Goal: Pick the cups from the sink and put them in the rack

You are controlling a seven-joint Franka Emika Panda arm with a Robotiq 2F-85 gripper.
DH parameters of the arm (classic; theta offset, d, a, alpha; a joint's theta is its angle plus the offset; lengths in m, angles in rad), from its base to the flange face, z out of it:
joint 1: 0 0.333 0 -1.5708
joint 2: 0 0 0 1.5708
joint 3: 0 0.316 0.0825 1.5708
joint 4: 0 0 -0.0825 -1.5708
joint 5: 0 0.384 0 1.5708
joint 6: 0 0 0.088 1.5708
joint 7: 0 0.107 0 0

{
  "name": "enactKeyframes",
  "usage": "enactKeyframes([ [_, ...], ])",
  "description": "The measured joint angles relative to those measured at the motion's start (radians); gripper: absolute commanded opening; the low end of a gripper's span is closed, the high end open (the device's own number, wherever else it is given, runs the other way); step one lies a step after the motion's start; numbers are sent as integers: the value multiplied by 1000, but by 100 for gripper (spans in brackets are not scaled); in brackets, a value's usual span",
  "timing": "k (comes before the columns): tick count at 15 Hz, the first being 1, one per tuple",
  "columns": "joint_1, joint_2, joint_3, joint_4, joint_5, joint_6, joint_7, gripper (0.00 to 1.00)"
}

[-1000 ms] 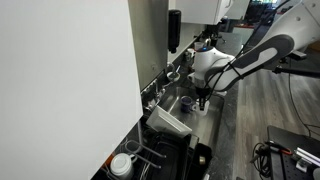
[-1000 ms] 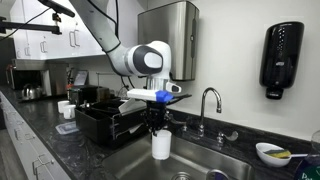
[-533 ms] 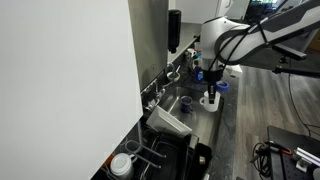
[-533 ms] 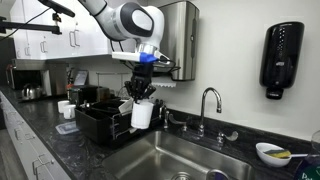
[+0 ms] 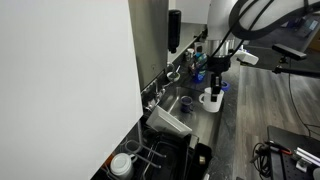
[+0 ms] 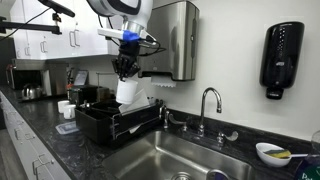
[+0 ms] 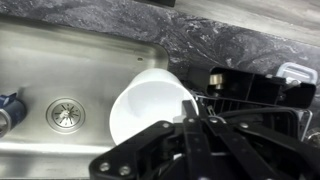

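Note:
My gripper point(image 6: 127, 68) is shut on the rim of the small white cup point(image 6: 128, 92) and holds it in the air above the sink. It also shows in an exterior view point(image 5: 213, 76) with the cup point(image 5: 211, 98) hanging below it. In the wrist view the fingers point(image 7: 190, 120) pinch the cup's wall point(image 7: 145, 100), with the rack point(image 7: 262, 95) to the right. The steel sink point(image 7: 60, 60) lies below. A dark blue object at the wrist view's left edge point(image 7: 8, 108) may be the tumbler.
A metal tap point(image 6: 207, 100) stands behind the sink point(image 6: 170, 158). A steel dispenser point(image 6: 172, 40) and a black soap dispenser point(image 6: 278, 58) hang on the wall. A bowl point(image 6: 270, 152) sits on the counter. A white dish point(image 5: 168, 122) stands in the rack point(image 5: 165, 140).
My gripper has lifted the white cup out of the sink and carried it up and sideways towards the rack.

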Motion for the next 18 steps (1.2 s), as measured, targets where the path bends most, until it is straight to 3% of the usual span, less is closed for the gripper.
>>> enactKeyframes([
  [5,28,-7,0,36,145,39,9,1],
  [10,38,67,3,71,302,137,5,1],
  [18,63,189,80,116,356,186,-4,1],
])
